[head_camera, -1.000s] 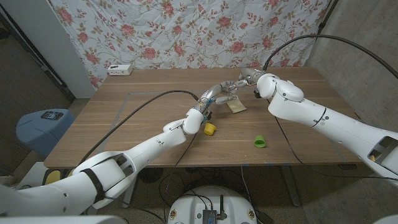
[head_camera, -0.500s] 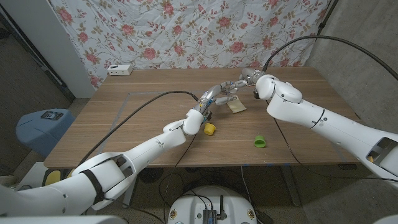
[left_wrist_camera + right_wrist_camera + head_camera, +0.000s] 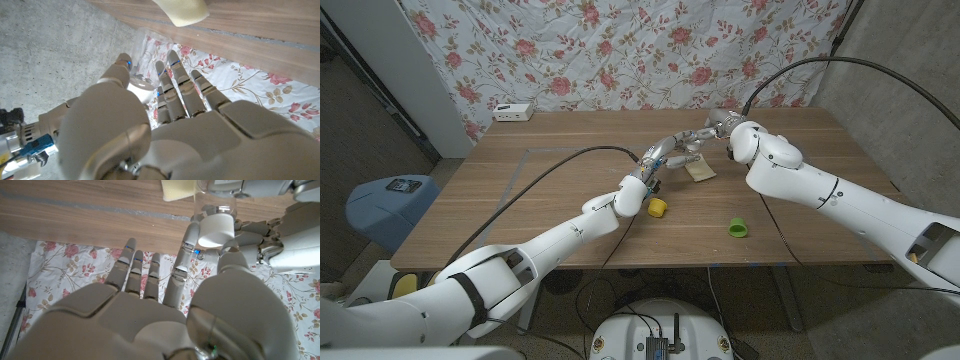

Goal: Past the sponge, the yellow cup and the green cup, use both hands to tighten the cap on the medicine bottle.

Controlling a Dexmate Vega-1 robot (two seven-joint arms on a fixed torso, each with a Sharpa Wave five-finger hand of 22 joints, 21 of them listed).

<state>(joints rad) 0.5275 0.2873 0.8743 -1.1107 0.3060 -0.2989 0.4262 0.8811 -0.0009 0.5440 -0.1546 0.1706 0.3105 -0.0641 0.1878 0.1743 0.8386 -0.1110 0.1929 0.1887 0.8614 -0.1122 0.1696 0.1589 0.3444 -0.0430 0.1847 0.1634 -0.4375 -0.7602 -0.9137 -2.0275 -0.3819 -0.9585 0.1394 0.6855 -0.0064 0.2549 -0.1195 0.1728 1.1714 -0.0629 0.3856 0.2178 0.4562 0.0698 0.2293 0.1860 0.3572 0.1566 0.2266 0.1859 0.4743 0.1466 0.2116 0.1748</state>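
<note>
You are in the tightening step itself: both hands have met at the bottle (image 3: 212, 210), which sits past the sponge (image 3: 700, 171), well beyond the yellow cup (image 3: 658, 207) and the green cup (image 3: 737, 228) on the tabletop (image 3: 520, 190).

Your left hand (image 3: 668, 152) reaches in just beside the sponge. In its wrist view the fingers (image 3: 172, 80) and thumb lie around the clear body of the bottle, so it looks to be gripping the body and steadying it. Your right hand (image 3: 718, 127) comes in from the other side of the bottle. In the right wrist view the white cap (image 3: 216, 230) shows with your thumb touching its side and your index fingertip at its other side; the other three fingers (image 3: 131, 265) reach out straight and apart, away from the cap. So that hand looks to have a pinch on it.

What the next move calls for, as I judge it: with the cap pinched between the right index finger and the thumb, turn the wrist to screw it down while the left hand holds the body against the twist. Keep the left grip firm; the bottle is clear and smooth, and it may spin with the cap if that hold slackens. Mind the sponge just beside the bottle as you turn.
</note>
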